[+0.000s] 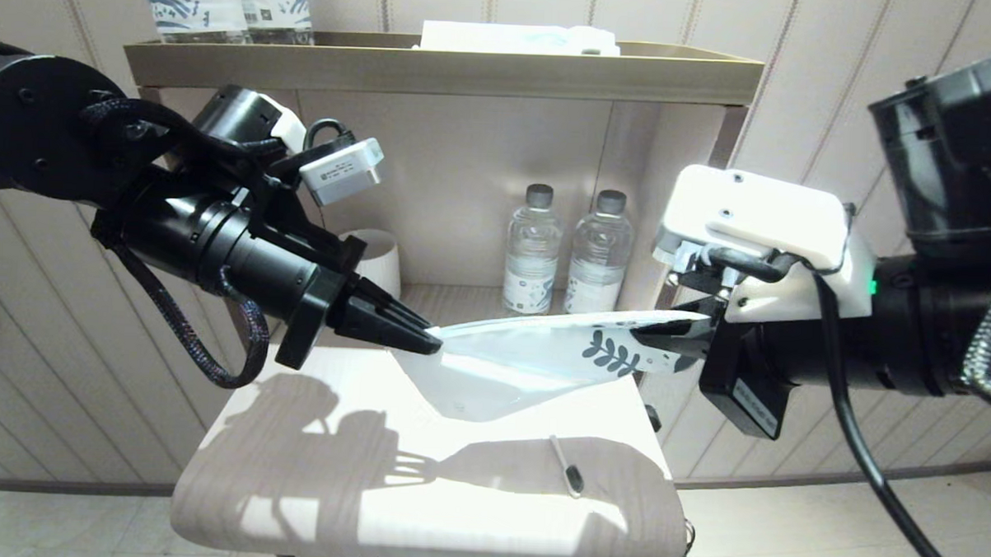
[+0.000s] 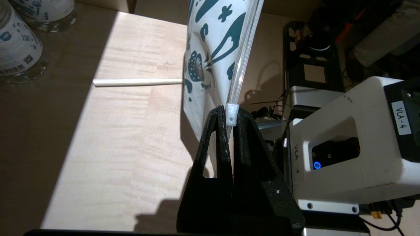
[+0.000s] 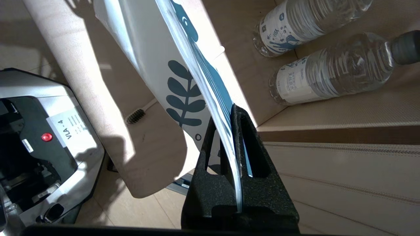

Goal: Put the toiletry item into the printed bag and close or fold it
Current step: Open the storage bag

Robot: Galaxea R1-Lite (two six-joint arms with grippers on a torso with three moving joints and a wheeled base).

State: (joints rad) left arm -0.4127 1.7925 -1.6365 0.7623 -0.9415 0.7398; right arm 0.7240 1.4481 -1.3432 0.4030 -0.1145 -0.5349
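Note:
The printed bag (image 1: 526,358) hangs stretched between both grippers above the table, its zip edge uppermost. My left gripper (image 1: 431,340) is shut on the plain end of that edge, right at the small white slider (image 2: 231,114). My right gripper (image 1: 650,337) is shut on the end with the dark teal leaf print (image 3: 183,95). The toiletry item (image 1: 566,465), a thin white stick with a dark bristled head (image 3: 135,116), lies on the table below the bag, outside it. In the left wrist view its handle (image 2: 137,82) runs behind the bag (image 2: 210,49).
The light wooden table (image 1: 290,486) stands in front of a shelf unit (image 1: 437,66). Two water bottles (image 1: 533,251) (image 1: 597,253) and a white cup (image 1: 377,258) sit in the recess behind the bag. Patterned bottles (image 1: 225,5) stand on the shelf top.

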